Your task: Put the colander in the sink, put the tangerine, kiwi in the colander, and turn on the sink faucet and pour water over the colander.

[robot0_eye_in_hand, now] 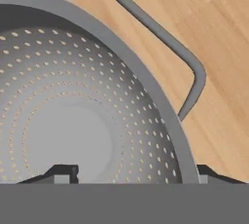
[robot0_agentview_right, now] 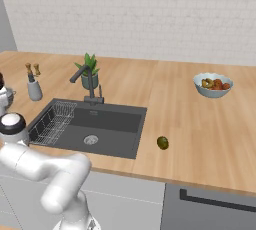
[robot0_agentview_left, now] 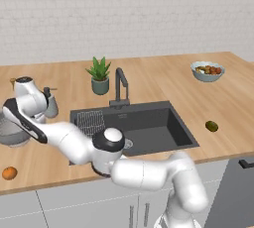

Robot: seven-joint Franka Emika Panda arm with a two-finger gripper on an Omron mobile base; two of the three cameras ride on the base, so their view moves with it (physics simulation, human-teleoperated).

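A wooden counter (robot0_agentview_left: 163,81) is seen under a white brick wall, with the sink (robot0_agentview_left: 149,128) set into it and the faucet (robot0_agentview_left: 120,84) behind it. The colander (robot0_agentview_left: 10,132) rests on the counter far left of the sink, and the gripper (robot0_eye_in_hand: 130,173) is held wide over its rim, one fingertip (robot0_eye_in_hand: 61,173) inside the bowl and one outside, nothing yet clamped. A slip could be caused if the thin rim is pinched off-centre, and the bowl might tip as it is lifted. The rim straddle and side handle (robot0_eye_in_hand: 160,43) are shown by the hand view; the tangerine (robot0_agentview_left: 9,173) and kiwi (robot0_agentview_left: 212,126), well apart, are shown by the left base view.
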